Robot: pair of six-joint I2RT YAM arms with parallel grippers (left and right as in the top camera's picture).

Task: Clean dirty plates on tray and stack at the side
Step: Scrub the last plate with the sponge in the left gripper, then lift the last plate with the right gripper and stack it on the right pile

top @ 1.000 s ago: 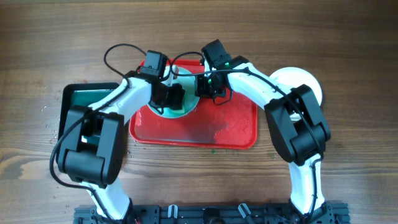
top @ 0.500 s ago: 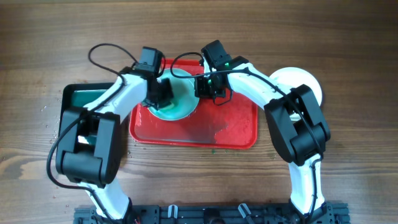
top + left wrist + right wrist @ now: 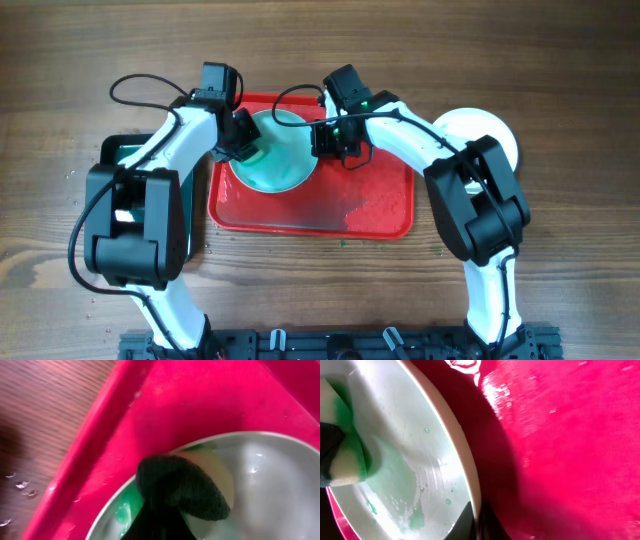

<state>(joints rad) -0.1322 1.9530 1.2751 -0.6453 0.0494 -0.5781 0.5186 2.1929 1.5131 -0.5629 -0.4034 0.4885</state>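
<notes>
Wood-grain table (image 3: 560, 60), wet red tray (image 3: 380, 215) at centre, green-smeared plate (image 3: 285, 165) in tray's rear-left corner, right gripper (image 3: 325, 140) pinching plate rim, left gripper (image 3: 243, 148) clamping sponge (image 3: 220, 472) against plate, white plate (image 3: 490, 130) beside tray's right end

The tool (image 3: 181, 494) holds sponge (image 3: 218, 469) against plate (image 3: 272, 487) on tray (image 3: 200, 400).

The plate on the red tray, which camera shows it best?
Overhead: nearly the whole round plate shows, smeared teal, on the tray. The left wrist shows only one edge under the sponge; the right wrist shows a soapy green slice and rim.
</notes>
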